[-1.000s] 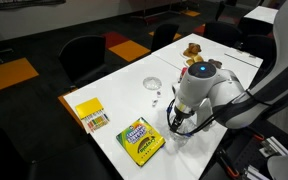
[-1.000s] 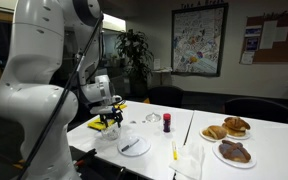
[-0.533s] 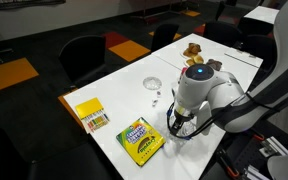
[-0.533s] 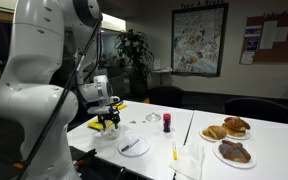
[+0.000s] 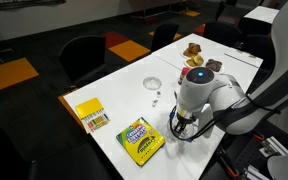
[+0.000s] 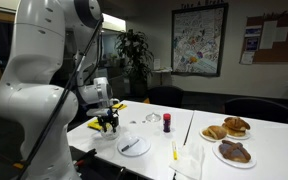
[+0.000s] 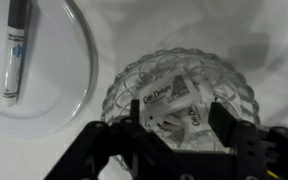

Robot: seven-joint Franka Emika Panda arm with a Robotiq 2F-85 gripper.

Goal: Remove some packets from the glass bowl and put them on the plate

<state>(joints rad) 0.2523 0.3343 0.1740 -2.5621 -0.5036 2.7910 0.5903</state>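
Presently, my gripper [image 7: 177, 128] stands released, jaws spread wide and holding nothing. It hangs directly over the glass bowl [image 7: 119, 90]. My two fingers [image 7: 229, 125] flank the packets [image 7: 169, 103], which lie heaped inside the bowl, printed faces up. Whether the fingertips touch the packets, I cannot tell. The plate [image 7: 59, 105] lies just beside the bowl, toward the left of the wrist view, and bears a marker [image 7: 15, 50]. In an exterior view the crayon box [image 5: 141, 140] lies near my arm on the white table [image 5: 114, 90]. Against the frames of one second ago, my arm has barely shifted; the plate lies where it lay.
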